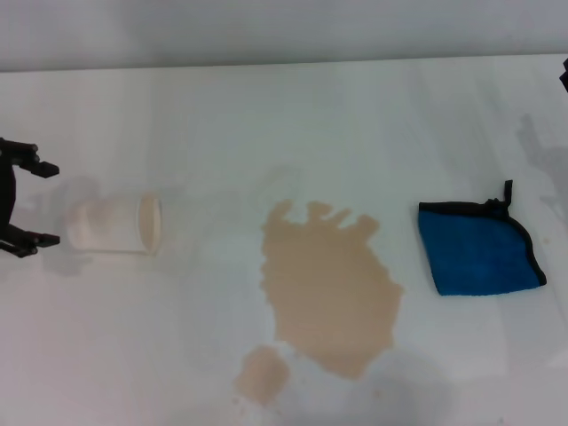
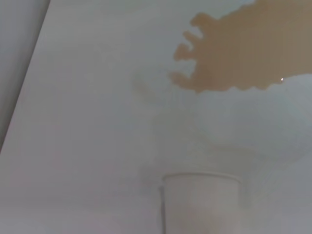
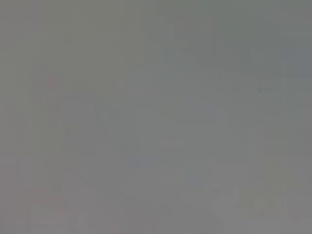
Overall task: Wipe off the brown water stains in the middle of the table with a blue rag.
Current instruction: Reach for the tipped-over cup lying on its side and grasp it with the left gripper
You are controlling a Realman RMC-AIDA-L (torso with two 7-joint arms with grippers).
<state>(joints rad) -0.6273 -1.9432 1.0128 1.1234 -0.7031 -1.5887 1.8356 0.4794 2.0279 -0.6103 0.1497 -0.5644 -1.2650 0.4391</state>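
The brown water stains (image 1: 330, 282) form a large jagged tan puddle in the middle of the white table (image 1: 266, 124), with a small blot (image 1: 262, 374) near its front left. Part of the puddle shows in the left wrist view (image 2: 243, 53). The blue rag (image 1: 479, 248), edged in black with a small loop, lies flat to the puddle's right. My left gripper (image 1: 37, 202) is open and empty at the far left edge, just left of a tipped cup. Only a dark sliver of the right arm (image 1: 564, 75) shows at the right edge; its gripper is out of view.
A cream paper cup (image 1: 115, 224) lies on its side left of the puddle, mouth toward the puddle; it also shows in the left wrist view (image 2: 201, 202). The table's far edge meets a grey wall (image 1: 266, 31). The right wrist view shows only plain grey.
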